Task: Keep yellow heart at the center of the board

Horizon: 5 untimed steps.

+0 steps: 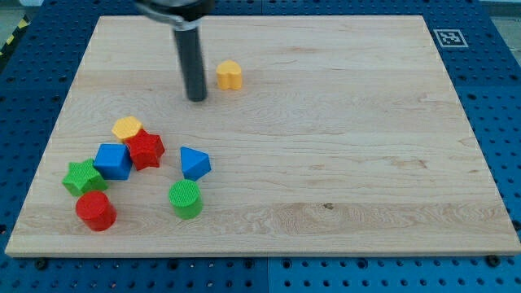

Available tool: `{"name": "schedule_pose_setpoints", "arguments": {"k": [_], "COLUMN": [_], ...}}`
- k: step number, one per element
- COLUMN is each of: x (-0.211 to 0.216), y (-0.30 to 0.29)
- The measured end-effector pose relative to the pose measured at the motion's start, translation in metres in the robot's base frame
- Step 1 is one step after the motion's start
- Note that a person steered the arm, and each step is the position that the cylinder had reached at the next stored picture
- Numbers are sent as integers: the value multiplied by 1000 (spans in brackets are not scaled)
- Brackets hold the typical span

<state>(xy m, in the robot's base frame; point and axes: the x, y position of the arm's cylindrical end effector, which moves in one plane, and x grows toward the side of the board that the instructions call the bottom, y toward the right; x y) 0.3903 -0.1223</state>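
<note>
My tip (196, 98) sits in the upper left of the frame, on the board, just left of and slightly below the small yellow heart-shaped block (229, 75); a gap shows, so no contact. No fingers here: it's a bare dark rod, nothing to open or close, holding nothing.

Yellow heart is upper left of centre, well off target. My read: the centre lies down and right of it, so the tip's current side is roughly correct but too low. Better to come round to the heart's upper-left face first, then push diagonally down-right through its middle. An off-centre push will likely spin it or let it slip off the rod. Slow near the end to avoid overshoot.

The light wooden board (342, 163) is open along that line; nothing blocks it.

Cluster in lower left, well apart from the path: yellow block (127, 128), red star (146, 150), blue cube (113, 161), green star (82, 177), red cylinder (96, 211), green cylinder (186, 199), blue wedge-like block (194, 163). The blue wedge is nearest the centre, still clear.
</note>
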Motion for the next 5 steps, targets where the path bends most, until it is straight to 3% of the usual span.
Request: {"name": "schedule_pose_setpoints", "arguments": {"k": [1,2,3,4,5], "x": [-30,-47,-35,-29,-30], "y": [-19,24,103,132,98]}}
